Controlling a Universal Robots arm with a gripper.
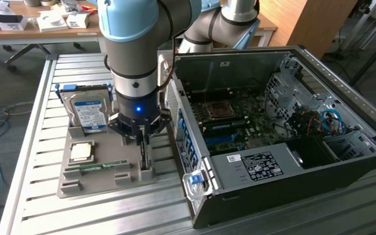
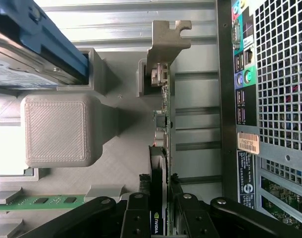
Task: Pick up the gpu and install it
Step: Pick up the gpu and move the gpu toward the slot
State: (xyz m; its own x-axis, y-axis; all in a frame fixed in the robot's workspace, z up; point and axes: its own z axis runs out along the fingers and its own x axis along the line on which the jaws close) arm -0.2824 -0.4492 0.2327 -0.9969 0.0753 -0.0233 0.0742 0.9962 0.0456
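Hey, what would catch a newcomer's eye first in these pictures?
The big blue-and-grey robot arm stands in the middle of the exterior view, its tool down over the gpu standing on edge in a grey tray. On the exterior view's right, an open computer case lies on its side, motherboard exposed. A blue-labelled hard drive sits at the tray's far end.

Thin tan-brown gpu circuit card (image 2: 163, 124) standing edge-on in a slot of the grey 3D-printed plastic holder (image 2: 57, 129), with its grey metal bracket (image 2: 168, 37) capping the end away from the camera. Black gripper (image 2: 160, 196) sitting astride the card's near end. Silver hard drive with blue rail (image 2: 27, 49) resting in the same holder. 1 narrow green memory stick (image 2: 42, 201) standing on its long edge. Black computer case's perforated rear panel (image 2: 279, 99) running alongside the card, ports showing.
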